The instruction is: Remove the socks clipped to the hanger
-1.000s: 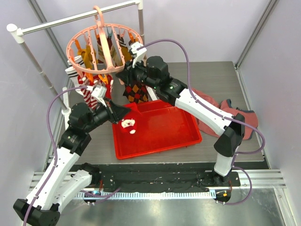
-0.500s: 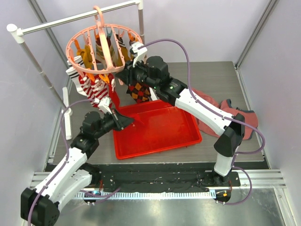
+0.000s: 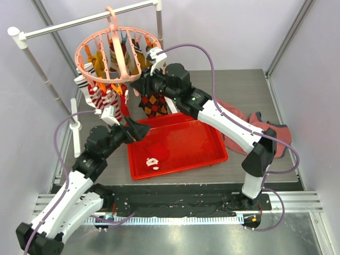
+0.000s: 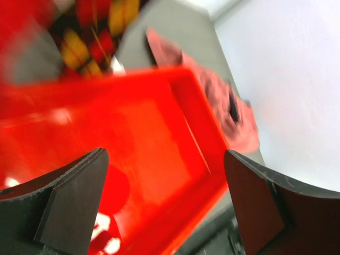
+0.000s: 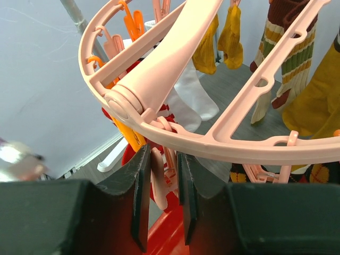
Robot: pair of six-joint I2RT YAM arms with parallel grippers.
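Left gripper [image 4: 164,156]: opened wide, nothing held, seen above red tray [image 3: 210,151]. Right gripper [image 5: 162,167]: squeezed narrow on pink peg [image 5: 158,186] under hanger [image 3: 120,56] ring. Red-and-white sock [image 3: 153,162] laid crumpled in tray, near front. Other socks [image 3: 154,103] clipped on hanger: striped, yellow, diamond-patterned. Hanger hooked on white rail [image 3: 85,21] at table back.

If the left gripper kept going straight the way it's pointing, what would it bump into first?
Probably the floor of the red tray. The open left gripper tilts down into it. The sock in the tray lies off to one side, though depth is unclear.
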